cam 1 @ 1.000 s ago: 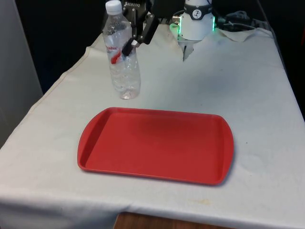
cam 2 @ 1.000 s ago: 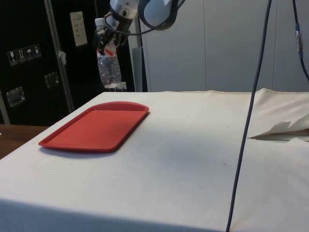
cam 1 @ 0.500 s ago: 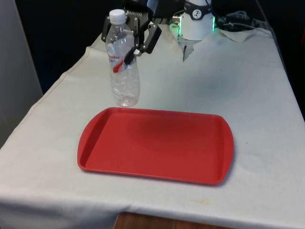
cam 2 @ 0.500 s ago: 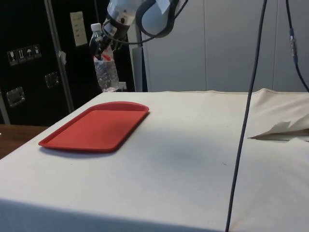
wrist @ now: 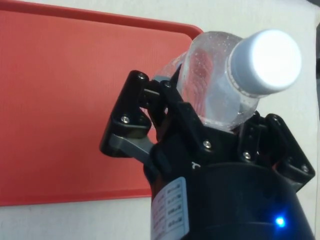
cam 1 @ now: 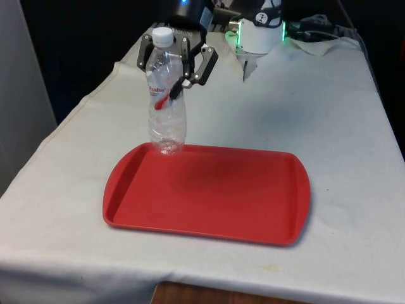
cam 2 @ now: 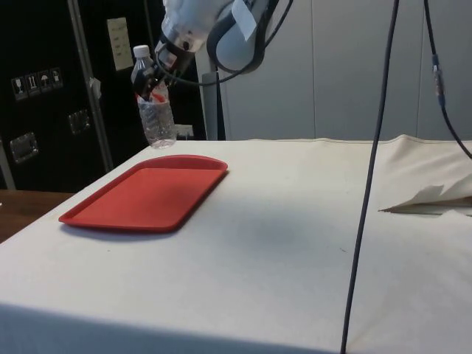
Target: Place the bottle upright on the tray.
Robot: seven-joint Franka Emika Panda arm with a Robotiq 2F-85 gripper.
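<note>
So the black two-finger claw point(cam 1: 169, 77) is pinching a clear plastic bottle with a white cap and red label point(cam 1: 166, 104) around its upper body. The bottle hangs pretty much upright in the air, its base over the far corner of the flat red plastic tray point(cam 1: 209, 193) sitting on the white-clothed desk point(cam 1: 329, 126).

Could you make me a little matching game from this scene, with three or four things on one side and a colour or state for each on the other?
Things:
1. bottle
2. bottle's cap
3. tray
4. claw

Descriptions:
A. red, lying flat on the cloth
B. white
C. black, shut around something
D. clear, held upright in the air

Pairs: 1-D, 2-B, 3-A, 4-C
</note>
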